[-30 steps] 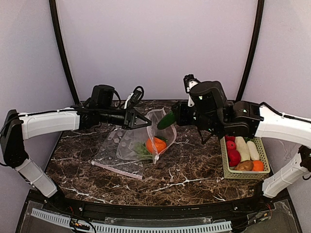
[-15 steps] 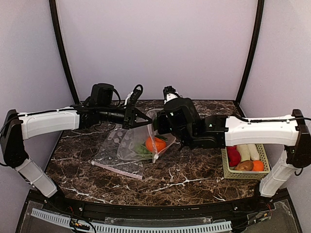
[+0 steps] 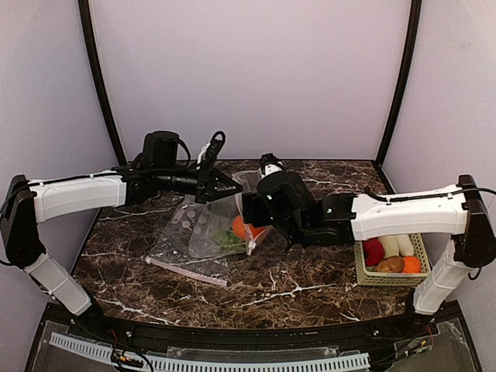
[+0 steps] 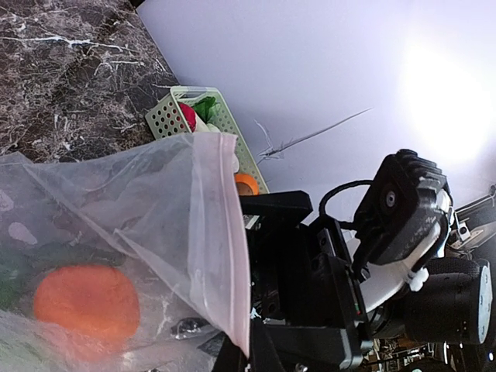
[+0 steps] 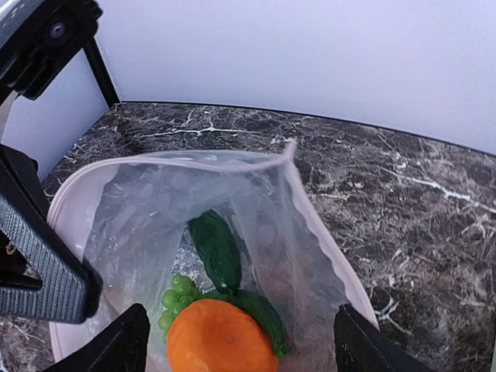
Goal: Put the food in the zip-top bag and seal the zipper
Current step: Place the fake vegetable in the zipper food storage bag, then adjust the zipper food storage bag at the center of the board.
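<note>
The left claw [image 3: 211,187] is clamped on the upper rim of the zip-top bag [image 3: 219,223]. It holds the mouth up off the table [image 3: 294,288] and turned toward the right arm, most likely so there is an opening to drop things through. The right claw [image 5: 242,350] sits right at that mouth, its fingers spread wide with nothing between them.

Inside the bag lie an orange [image 5: 221,339], green grapes [image 5: 173,298] and a dark green cucumber-like piece [image 5: 216,249]. The pinkish zipper [image 5: 147,161] is unsealed and curves round the open mouth.

Well to the right of the bag, a pale green basket [image 3: 387,280] holds more food: a red apple [image 3: 373,252], a potato [image 3: 390,264] and a white radish [image 3: 391,245]. The filling looks only part-done.

A second dotted bag [image 3: 177,246] lies flat beneath and to the left of the held one, and where one ends and the other begins is hard to tell. From above, the right arm covers the bag's mouth, but the right wrist view shows one of the left claw's fingertips clearly.
</note>
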{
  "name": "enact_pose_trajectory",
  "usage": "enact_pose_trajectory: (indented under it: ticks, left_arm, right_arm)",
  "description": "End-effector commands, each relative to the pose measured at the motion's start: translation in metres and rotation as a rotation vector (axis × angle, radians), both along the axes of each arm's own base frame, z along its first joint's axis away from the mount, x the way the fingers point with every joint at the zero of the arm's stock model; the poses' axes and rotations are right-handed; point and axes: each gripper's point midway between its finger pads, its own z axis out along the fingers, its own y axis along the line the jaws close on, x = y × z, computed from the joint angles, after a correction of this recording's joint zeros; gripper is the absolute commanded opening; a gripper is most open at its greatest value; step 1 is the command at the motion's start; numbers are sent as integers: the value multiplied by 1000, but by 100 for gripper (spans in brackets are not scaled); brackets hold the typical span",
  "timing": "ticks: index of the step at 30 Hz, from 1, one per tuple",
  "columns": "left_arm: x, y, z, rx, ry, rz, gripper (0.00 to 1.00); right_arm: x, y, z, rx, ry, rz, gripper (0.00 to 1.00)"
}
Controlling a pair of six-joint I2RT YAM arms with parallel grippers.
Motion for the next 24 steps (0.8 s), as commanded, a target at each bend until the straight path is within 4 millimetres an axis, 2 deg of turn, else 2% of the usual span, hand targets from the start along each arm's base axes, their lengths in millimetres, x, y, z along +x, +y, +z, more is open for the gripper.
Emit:
enact_pose_trajectory:
  ticks: [1,4,6,9,13,18,21,24]
  left_arm:
    - [-5,5,25,-40,-66,4,1]
    - [-4,6,21,-23,-67,10,1]
    - [-4,7,20,-16,-68,14,1]
    - [-4,8,19,-10,-71,21,1]
    - [-3,9,19,-4,-73,26,1]
    - [-1,8,17,5,-67,30,1]
    - [-1,9,14,13,-61,31,1]
    - [-1,9,13,19,-60,32,1]
  right_arm:
    - [-18,-19,30,99,11,38,84]
    - [-31,-26,47,139,20,108,86]
    - [-38,-33,48,154,55,124,86]
    - [-41,-53,31,142,172,88,85]
    - [-38,-75,-5,116,321,-8,80]
    - [-37,-69,-31,109,426,8,76]
    - [-34,-62,-35,110,447,22,74]
    - [-28,-57,-34,127,456,26,65]
